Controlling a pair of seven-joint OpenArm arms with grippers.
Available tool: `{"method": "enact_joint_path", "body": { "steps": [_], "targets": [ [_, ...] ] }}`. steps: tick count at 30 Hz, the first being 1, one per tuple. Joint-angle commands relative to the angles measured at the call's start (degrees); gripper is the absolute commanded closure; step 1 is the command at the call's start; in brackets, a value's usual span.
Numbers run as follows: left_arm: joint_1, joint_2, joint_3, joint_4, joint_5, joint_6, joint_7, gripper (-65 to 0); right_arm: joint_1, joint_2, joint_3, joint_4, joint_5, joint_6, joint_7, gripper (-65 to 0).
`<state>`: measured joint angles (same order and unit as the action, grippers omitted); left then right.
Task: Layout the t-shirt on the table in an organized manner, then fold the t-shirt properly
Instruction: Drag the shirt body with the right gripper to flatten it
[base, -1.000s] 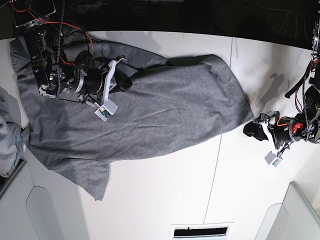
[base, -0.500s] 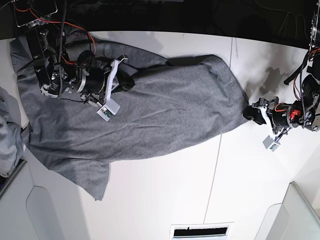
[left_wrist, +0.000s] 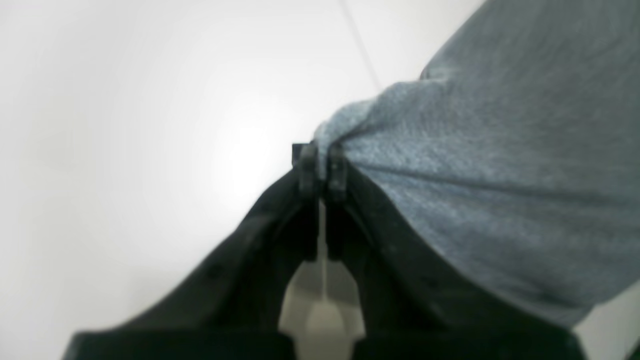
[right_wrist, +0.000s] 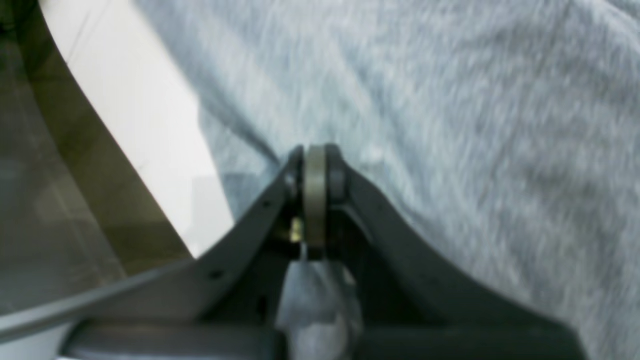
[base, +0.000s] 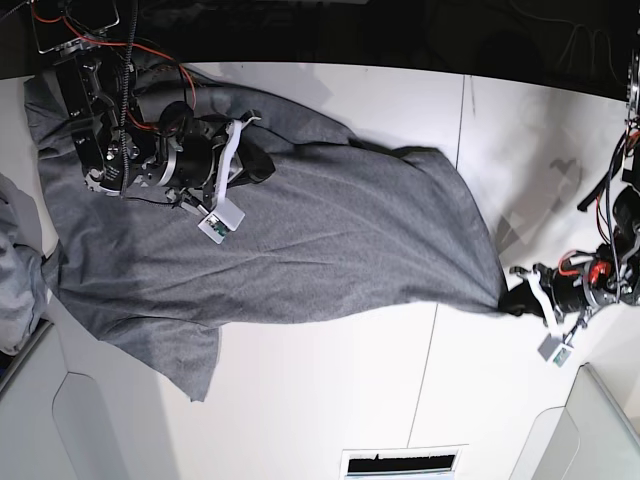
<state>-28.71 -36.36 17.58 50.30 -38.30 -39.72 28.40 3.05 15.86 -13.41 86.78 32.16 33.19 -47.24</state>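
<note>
Since a second ago the left gripper has pulled the corner of the t-shirt toward the near side, and its fingers, spread wide back then, are now pinched onto that corner. That end of the cloth, rounded before, is drawn out into a point toward the gripper. In the left wrist view a small bunch of grey knit sits squeezed between the two dark tips, with the fabric fanning away to the right over the white bench.

At the other end, the right gripper sits on top of the shirt near the bench's far edge, about where it was earlier. Its fingers are closed together; grey fabric fills the right wrist view around them, but whether any of it is caught between the tips cannot be told.

Most of the shirt lies spread across the bench, with one sleeve trailing toward the near side.
</note>
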Motion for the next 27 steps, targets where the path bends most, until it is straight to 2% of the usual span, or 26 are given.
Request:
{"method": "enact_joint_path", "body": {
  "steps": [1, 10, 13, 19, 23, 27],
  "targets": [
    [-3.1, -1.1, -0.5, 0.9, -0.3, -0.3, -1.1, 0.0, 0.5, -0.2, 0.3, 1.1, 2.2, 0.1, 0.9, 0.0],
    [-13.7, 0.1, -0.5, 0.9, -0.5, -0.3, 1.3, 0.0, 0.2, -7.5, 0.2, 1.0, 1.7, 0.3, 0.8, 0.0],
    [-15.3, 1.4, -0.5, 0.9, -0.4, -0.3, 1.9, 0.0, 0.3, -9.9, -0.4, 0.1, -2.4, 0.3, 2.3, 0.0],
    [-15.4, 4.1, -0.5, 0.9, -0.4, -0.3, 3.2, 0.0, 1.0, -14.7, -2.6, -5.9, -14.1, 0.0, 9.4, 0.0],
    [-15.4, 5.6, -0.5, 0.9, -0.2, -0.3, 3.1, 0.0, 3.3, -15.4, -4.7, -13.7, -19.7, -0.5, 10.8, 0.0],
    [-15.4, 6.1, -0.5, 0.9, 0.9, -0.3, 3.1, 0.0, 4.2, -15.3, -5.2, -18.9, -20.0, -0.6, 10.8, 0.0]
  ]
}}
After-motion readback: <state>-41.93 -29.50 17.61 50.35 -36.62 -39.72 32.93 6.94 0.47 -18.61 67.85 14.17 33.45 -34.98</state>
